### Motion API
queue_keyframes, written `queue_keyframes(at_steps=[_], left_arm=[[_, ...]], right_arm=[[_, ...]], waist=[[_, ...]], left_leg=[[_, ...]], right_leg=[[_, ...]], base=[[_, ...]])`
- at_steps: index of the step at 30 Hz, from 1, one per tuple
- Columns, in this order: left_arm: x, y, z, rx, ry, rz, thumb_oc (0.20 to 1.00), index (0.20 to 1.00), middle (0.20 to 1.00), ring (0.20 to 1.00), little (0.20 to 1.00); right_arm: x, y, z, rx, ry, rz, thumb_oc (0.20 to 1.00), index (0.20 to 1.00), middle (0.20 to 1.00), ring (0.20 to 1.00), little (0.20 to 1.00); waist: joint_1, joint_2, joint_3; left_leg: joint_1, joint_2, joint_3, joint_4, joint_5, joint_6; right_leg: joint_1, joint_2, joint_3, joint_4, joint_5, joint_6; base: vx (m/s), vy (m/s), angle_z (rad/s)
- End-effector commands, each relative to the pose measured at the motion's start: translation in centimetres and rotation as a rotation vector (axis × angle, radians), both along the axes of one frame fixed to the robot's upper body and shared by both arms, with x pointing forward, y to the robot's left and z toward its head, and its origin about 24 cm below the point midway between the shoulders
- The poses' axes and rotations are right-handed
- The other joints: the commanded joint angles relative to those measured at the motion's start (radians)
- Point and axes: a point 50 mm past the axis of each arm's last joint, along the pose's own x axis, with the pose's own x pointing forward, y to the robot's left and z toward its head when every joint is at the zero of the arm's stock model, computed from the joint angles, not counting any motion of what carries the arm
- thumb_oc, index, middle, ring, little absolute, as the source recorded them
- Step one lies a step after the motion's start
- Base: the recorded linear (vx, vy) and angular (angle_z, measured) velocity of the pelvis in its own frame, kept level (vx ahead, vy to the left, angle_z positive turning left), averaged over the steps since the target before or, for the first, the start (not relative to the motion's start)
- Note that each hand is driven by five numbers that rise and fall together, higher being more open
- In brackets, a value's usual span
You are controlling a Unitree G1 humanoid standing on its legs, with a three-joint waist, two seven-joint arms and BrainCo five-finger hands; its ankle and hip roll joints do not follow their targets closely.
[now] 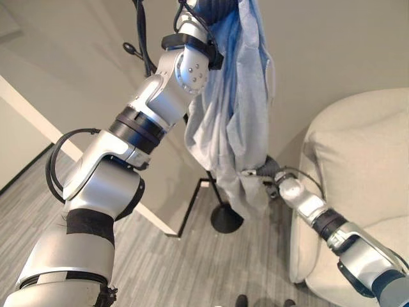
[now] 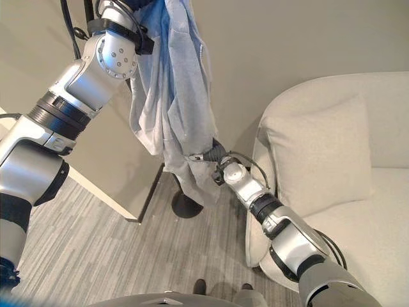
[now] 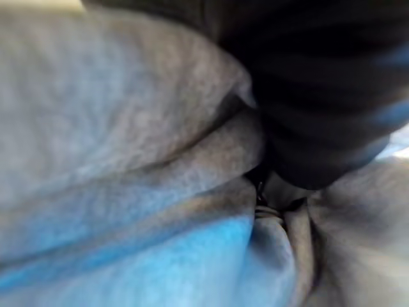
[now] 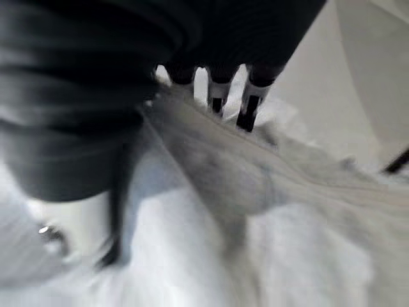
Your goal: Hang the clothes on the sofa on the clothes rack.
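The pale blue shirt (image 1: pixel 233 109) hangs down against the black clothes rack (image 1: pixel 142 35), left of the cream sofa (image 2: pixel 332 160); the left hand (image 1: pixel 214 9) is up at the shirt's top, its fingers buried in cloth, grip impossible to tell; the right hand (image 2: pixel 214 155) is closing on the shirt's lower edge, near the rack's round base (image 1: pixel 226 218).

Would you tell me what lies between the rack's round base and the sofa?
Bare grey floor lies between the rack's base and the sofa, as the right eye view shows; the right hand and the shirt hang above it.
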Motion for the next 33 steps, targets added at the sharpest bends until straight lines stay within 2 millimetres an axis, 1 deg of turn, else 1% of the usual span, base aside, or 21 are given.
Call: queue_keyframes(at_steps=[1, 6, 10, 12, 14, 16, 17, 18, 19, 20, 21, 22, 23, 24, 25, 26, 27, 30, 31, 32, 33], left_arm=[[-1.4, 1.8, 5.9, -0.173, -0.151, 0.035, 0.2, 0.2, 0.2, 0.2, 0.2], [-1.1, 2.4, 6.1, -0.18, -0.145, 0.064, 0.2, 0.2, 0.2, 0.2, 0.2], [-0.9, 3.4, 6.3, -0.177, -0.14, 0.106, 0.2, 0.2, 0.2, 0.2, 0.2], [-0.9, 3.5, 6.4, -0.174, -0.141, 0.113, 0.2, 0.2, 0.2, 0.2, 0.2], [-0.9, 3.9, 6.6, -0.157, -0.149, 0.14, 0.2, 0.2, 0.2, 0.2, 0.2], [-0.9, 4.1, 6.7, -0.152, -0.153, 0.147, 0.2, 0.2, 0.2, 0.2, 0.2], [-0.9, 4.7, 6.5, -0.133, -0.157, 0.18, 0.2, 0.2, 0.2, 0.2, 0.2], [-0.9, 4.7, 6.6, -0.134, -0.159, 0.179, 0.2, 0.2, 0.2, 0.2, 0.2], [-0.9, 4.7, 6.6, -0.134, -0.158, 0.179, 0.2, 0.2, 0.2, 0.2, 0.2], [-0.7, 5.0, 6.3, -0.12, -0.149, 0.199, 0.2, 0.2, 0.2, 0.2, 0.2], [-0.6, 5.1, 6.2, -0.115, -0.143, 0.206, 0.2, 0.2, 0.2, 0.2, 0.2], [-0.3, 5.4, 5.9, -0.102, -0.131, 0.224, 0.2, 0.2, 0.2, 0.2, 0.2], [-0.4, 5.3, 6.0, -0.103, -0.133, 0.224, 0.2, 0.2, 0.2, 0.2, 0.2], [-0.1, 5.3, 5.8, -0.087, -0.124, 0.236, 0.2, 0.2, 0.2, 0.2, 0.2], [0.1, 4.9, 5.6, -0.039, -0.121, 0.258, 0.2, 0.2, 0.2, 0.2, 0.2], [0.2, 4.7, 5.6, -0.019, -0.12, 0.269, 0.2, 0.2, 0.2, 0.2, 0.2], [0.3, 4.2, 5.9, 0.014, -0.127, 0.293, 0.2, 0.2, 0.2, 0.2, 0.2], [0.6, 4.0, 6.9, 0.037, -0.122, 0.347, 0.2, 0.2, 0.2, 0.2, 0.2], [0.6, 4.0, 7.5, 0.039, -0.118, 0.368, 0.2, 0.2, 0.2, 0.2, 0.2], [0.6, 4.0, 7.6, 0.038, -0.121, 0.369, 0.2, 0.2, 0.2, 0.2, 0.2], [0.2, 4.3, 8.6, 0.045, -0.14, 0.397, 0.2, 0.2, 0.2, 0.2, 0.2]], right_arm=[[0.2, 0.8, 0.5, 0.028, -0.026, 0.025, 0.2, 0.2, 0.2, 0.2, 0.2], [-0.2, 0.2, -0.3, 0.041, -0.007, -0.008, 0.2, 0.2, 0.2, 0.2, 0.2], [-0.2, -1.1, -0.8, 0.05, 0.001, -0.068, 0.2, 0.2, 0.2, 0.2, 0.2], [-0.2, -1.4, -0.8, 0.053, -0.004, -0.084, 0.2, 0.2, 0.2, 0.2, 0.2], [0.3, -2.9, 0.0, 0.046, -0.047, -0.151, 0.2, 0.2, 0.2, 0.2, 0.2], [0.4, -3.3, 0.3, 0.041, -0.059, -0.163, 0.2, 0.2, 0.2, 0.2, 0.2], [1.3, -5.3, 2.7, 0.03, -0.154, -0.237, 0.2, 0.2, 0.2, 0.2, 0.2], [1.3, -5.4, 2.8, 0.03, -0.155, -0.238, 0.2, 0.2, 0.2, 0.2, 0.2], [1.3, -5.4, 2.8, 0.029, -0.155, -0.238, 0.2, 0.2, 0.2, 0.2, 0.2], [2.0, -6.9, 4.9, 0.023, -0.229, -0.292, 0.2, 0.2, 0.2, 0.2, 0.2], [2.4, -7.5, 5.9, 0.017, -0.26, -0.317, 0.2, 0.2, 0.2, 0.2, 0.2], [2.7, -8.2, 7.2, 0.017, -0.301, -0.35, 0.2, 0.2, 0.2, 0.2, 0.2], [2.8, -8.3, 7.2, 0.017, -0.304, -0.351, 0.2, 0.2, 0.2, 0.2, 0.2], [3.0, -8.7, 8.1, 0.016, -0.326, -0.369, 0.2, 0.2, 0.2, 0.2, 0.2], [3.5, -9.2, 10.0, 0.018, -0.38, -0.39, 0.2, 0.2, 0.2, 0.2, 0.2], [3.8, -9.3, 11.1, 0.018, -0.407, -0.398, 0.2, 0.2, 0.2, 0.2, 0.2], [4.4, -9.4, 13.5, 0.01, -0.462, -0.404, 0.2, 0.2, 0.2, 0.2, 0.2], [5.3, -8.8, 16.6, -0.024, -0.52, -0.393, 0.2, 0.2, 0.2, 0.2, 0.2], [5.7, -8.4, 18.2, -0.061, -0.541, -0.388, 0.2, 0.2, 0.2, 0.2, 0.2], [5.8, -8.3, 18.4, -0.06, -0.544, -0.387, 0.2, 0.2, 0.2, 0.2, 0.2], [6.2, -8.3, 20.5, -0.097, -0.566, -0.399, 0.2, 0.2, 0.2, 0.2, 0.2]], waist=[[0.031, -0.084, -0.054], [0.033, -0.083, -0.058], [0.033, -0.085, -0.063], [0.032, -0.087, -0.064], [0.028, -0.089, -0.065], [0.028, -0.091, -0.064], [0.024, -0.096, -0.068], [0.025, -0.095, -0.066], [0.025, -0.096, -0.068], [0.023, -0.1, -0.07], [0.022, -0.1, -0.069], [0.02, -0.102, -0.073], [0.021, -0.101, -0.07], [0.02, -0.102, -0.07], [0.017, -0.105, -0.074], [0.015, -0.105, -0.074], [0.011, -0.103, -0.069], [0.008, -0.105, -0.07], [0.009, -0.108, -0.074], [0.009, -0.108, -0.071], [0.019, -0.117, -0.075]], left_leg=[[-0.003, -0.041, 0.014, -0.051, -0.005, 0.011], [-0.002, -0.043, 0.011, -0.051, -0.007, 0.012], [0.0, -0.042, 0.01, -0.051, -0.009, 0.013], [0.0, -0.041, 0.01, -0.051, -0.009, 0.012], [0.001, -0.039, 0.012, -0.051, -0.012, 0.014], [0.002, -0.039, 0.012, -0.051, -0.013, 0.014], [0.001, -0.038, 0.016, -0.051, -0.016, 0.014], [-0.004, -0.038, 0.016, -0.051, -0.007, 0.015], [0.001, -0.038, 0.017, -0.051, -0.017, 0.014], [0.002, -0.036, 0.019, -0.051, -0.019, 0.015], [-0.003, -0.036, 0.019, -0.051, -0.011, 0.015], [0.003, -0.034, 0.022, -0.051, -0.022, 0.016], [-0.001, -0.034, 0.022, -0.051, -0.013, 0.016], [0.0, -0.034, 0.024, -0.051, -0.014, 0.016], [0.005, -0.032, 0.026, -0.051, -0.025, 0.015], [0.005, -0.032, 0.027, -0.051, -0.026, 0.015], [0.002, -0.032, 0.026, -0.051, -0.016, 0.015], [0.005, -0.029, 0.032, -0.051, -0.028, 0.013], [0.004, -0.027, 0.035, -0.051, -0.029, 0.012], [0.003, -0.027, 0.036, -0.051, -0.03, 0.012], [0.001, -0.024, 0.034, -0.051, -0.031, 0.011]], right_leg=[[0.105, -0.066, 0.085, -0.103, -0.046, 0.067], [0.107, -0.067, 0.081, -0.106, -0.045, 0.069], [0.108, -0.068, 0.081, -0.106, -0.045, 0.07], [0.107, -0.067, 0.082, -0.106, -0.045, 0.07], [0.107, -0.068, 0.081, -0.107, -0.045, 0.072], [0.108, -0.068, 0.082, -0.107, -0.045, 0.072], [0.105, -0.068, 0.083, -0.109, -0.042, 0.074], [0.1, -0.068, 0.083, -0.106, -0.035, 0.075], [0.105, -0.068, 0.084, -0.109, -0.042, 0.074], [0.105, -0.067, 0.086, -0.109, -0.043, 0.074], [0.1, -0.067, 0.087, -0.105, -0.036, 0.075], [0.104, -0.066, 0.091, -0.107, -0.044, 0.074], [0.099, -0.066, 0.091, -0.104, -0.037, 0.075], [0.099, -0.065, 0.092, -0.104, -0.038, 0.074], [0.105, -0.064, 0.097, -0.106, -0.046, 0.073], [0.104, -0.064, 0.1, -0.105, -0.046, 0.073], [0.098, -0.066, 0.103, -0.103, -0.037, 0.074], [0.097, -0.067, 0.108, -0.102, -0.043, 0.077], [0.094, -0.067, 0.112, -0.101, -0.042, 0.078], [0.092, -0.067, 0.113, -0.101, -0.042, 0.078], [0.09, -0.065, 0.116, -0.1, -0.042, 0.079]], base=[[0.03, 0.016, 0.05], [0.02, 0.01, 0.06], [0.01, 0.001, 0.01], [0.0, 0.0, 0.0], [0.0, 0.0, 0.0], [0.0, 0.0, 0.0], [0.0, 0.0, 0.0], [0.0, 0.0, 0.0], [0.0, 0.0, 0.0], [0.0, 0.0, 0.0], [0.0, 0.0, 0.0], [0.0, 0.0, 0.0], [0.0, 0.0, 0.0], [0.02, -0.01, -0.1], [0.06, -0.014, -0.1], [0.02, 0.014, -0.12], [0.01, 0.028, -0.09], [0.03, 0.023, -0.07], [0.01, 0.022, -0.05], [0.04, 0.013, -0.04], [0.03, 0.001, -0.03]])
